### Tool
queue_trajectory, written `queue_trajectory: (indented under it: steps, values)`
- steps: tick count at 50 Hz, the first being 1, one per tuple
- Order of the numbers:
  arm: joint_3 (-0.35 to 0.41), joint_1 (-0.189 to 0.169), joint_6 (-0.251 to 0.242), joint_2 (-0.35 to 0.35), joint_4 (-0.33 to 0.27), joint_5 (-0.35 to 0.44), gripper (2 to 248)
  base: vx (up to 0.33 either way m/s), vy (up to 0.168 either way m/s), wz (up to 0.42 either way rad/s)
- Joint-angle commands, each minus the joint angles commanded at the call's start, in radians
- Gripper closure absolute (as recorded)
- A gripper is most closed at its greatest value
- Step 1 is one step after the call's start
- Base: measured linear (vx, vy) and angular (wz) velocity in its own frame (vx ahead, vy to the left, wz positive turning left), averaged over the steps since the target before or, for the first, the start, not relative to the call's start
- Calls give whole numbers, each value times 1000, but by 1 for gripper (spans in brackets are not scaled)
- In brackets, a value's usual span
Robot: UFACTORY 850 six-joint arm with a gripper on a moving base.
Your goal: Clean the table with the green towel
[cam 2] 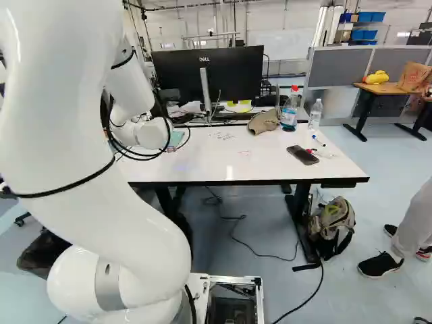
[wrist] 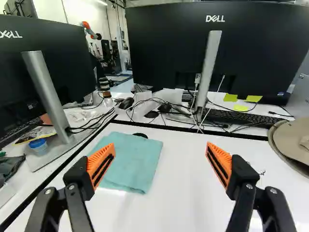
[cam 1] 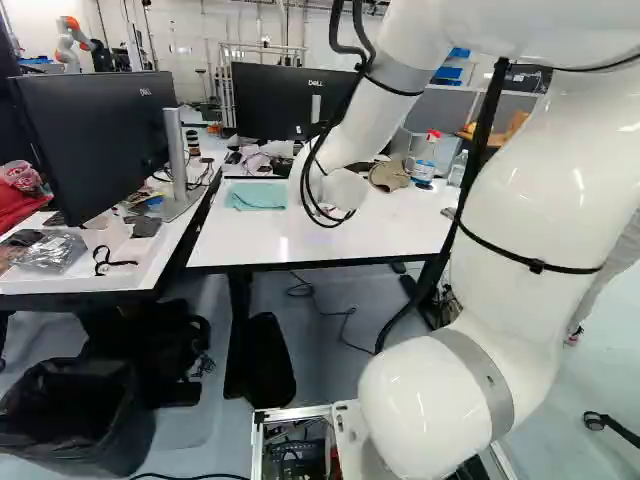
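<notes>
Pale green towel [wrist: 133, 162], seemingly folded, flat near one end of the white, ink-scribbled table [wrist: 181, 193]

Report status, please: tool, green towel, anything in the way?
Tool open, empty. Green towel ungripped, lying on white table. Possibly in wiping's way: brimmed hat, phone, red-topped bottle.

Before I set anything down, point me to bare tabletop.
The white tabletop is free between the folded green towel and black phone, up to the near edge. Crowded: around the tan hat and red-topped bottle, and beyond the black far edge, among cables and the black keyboard.
</notes>
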Motion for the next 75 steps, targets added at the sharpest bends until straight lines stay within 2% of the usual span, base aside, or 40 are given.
queue_trajectory:
  steps: [20, 44, 54, 75]
  values:
    - [-106, 36, 0, -96, 0, 0, 3, 0, 0, 0]
    - [-251, 56, 0, -220, 0, -14, 3, 0, 0, 0]
    - [-310, 66, 0, -269, 0, -72, 3, 0, 0, 0]
    - [-416, 99, 0, -354, 0, -247, 3, 0, 0, 0]
